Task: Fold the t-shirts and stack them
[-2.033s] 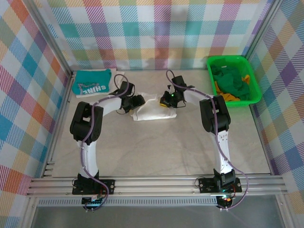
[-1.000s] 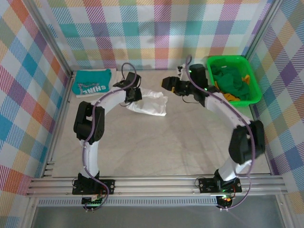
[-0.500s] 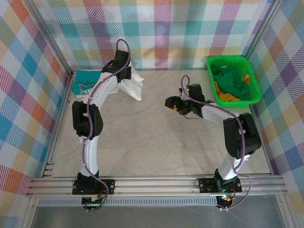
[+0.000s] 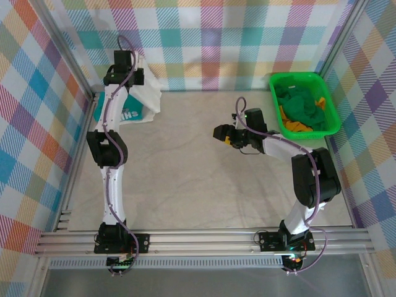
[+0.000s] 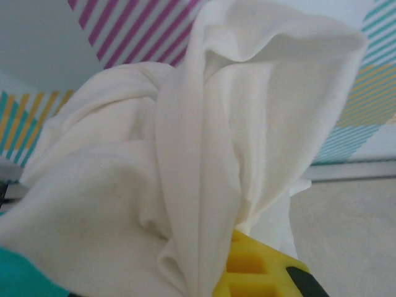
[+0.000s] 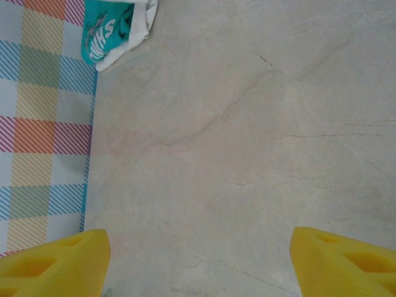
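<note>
My left gripper [image 4: 131,75] is raised at the back left corner, shut on the white t-shirt [image 4: 149,94]. The shirt hangs bunched from it, its lower edge over the teal t-shirt [image 4: 119,112], which lies folded on the table with white lettering. In the left wrist view the white t-shirt [image 5: 204,154] drapes over a yellow fingertip [image 5: 257,269]. My right gripper [image 4: 220,132] hovers over the middle of the table, open and holding nothing. Its wrist view has the right gripper [image 6: 198,260] above bare table, with the teal t-shirt [image 6: 104,32] far ahead.
A green plastic basket [image 4: 326,129] with green and orange cloth [image 4: 300,104] stands at the back right. Plaid walls close in the back and both sides, close behind the left gripper. The marbled tabletop [image 4: 204,185] lies bare between the arms.
The left arm has swung the white t-shirt from the table's middle to the back left, above the teal one. The right gripper has risen and opened wider.
</note>
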Tool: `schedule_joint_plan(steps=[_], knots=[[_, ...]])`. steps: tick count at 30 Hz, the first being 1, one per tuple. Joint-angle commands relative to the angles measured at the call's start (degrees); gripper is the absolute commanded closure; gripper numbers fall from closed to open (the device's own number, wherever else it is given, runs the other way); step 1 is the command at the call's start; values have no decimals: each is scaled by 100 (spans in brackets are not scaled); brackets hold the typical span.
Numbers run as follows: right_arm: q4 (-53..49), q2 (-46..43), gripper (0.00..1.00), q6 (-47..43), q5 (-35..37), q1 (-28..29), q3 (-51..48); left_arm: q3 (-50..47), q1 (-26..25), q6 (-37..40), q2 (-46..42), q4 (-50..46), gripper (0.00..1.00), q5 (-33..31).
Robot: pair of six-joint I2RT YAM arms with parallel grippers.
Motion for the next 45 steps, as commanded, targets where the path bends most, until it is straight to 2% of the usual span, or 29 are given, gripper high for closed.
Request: schedule_joint_plan(steps=[1,7,10,18,24,28,30,32,37,40,42,45], knots=[[-127,-15,23,-41,-18,19,-74,598,103,-80,186,-135,100,521],[-390,61,23,-44,13,25,19,597,618,-600,131,-91,100,1295],[-418,106,23,-49,-7,22,82,576,744,-430,236,-3,100,1297],[-556,134,22,20,-71,34,196,579,1308,-726,870,462,100,1897],[-682,3,22,-2,1,57,216,588,1581,-731,1377,500,99,1704],[-710,-18,21,-14,-14,102,282,581,1693,-822,1410,489,37,1101],[-695,0,21,-12,-27,142,327,588,1753,-943,1308,434,24,646],[-663,18,21,-16,-33,192,389,583,1766,-1196,1146,324,22,-48],[-557,92,20,-42,-5,344,521,422,1772,-1875,589,-131,22,-787],[-588,78,20,-115,77,400,593,-608,1731,-2263,-155,329,23,-683],[-562,-14,20,-186,202,422,564,-1594,1575,-2319,-799,1016,26,-512],[-567,-190,20,-346,421,419,508,-2408,1235,-2153,-1380,1629,32,-393]])
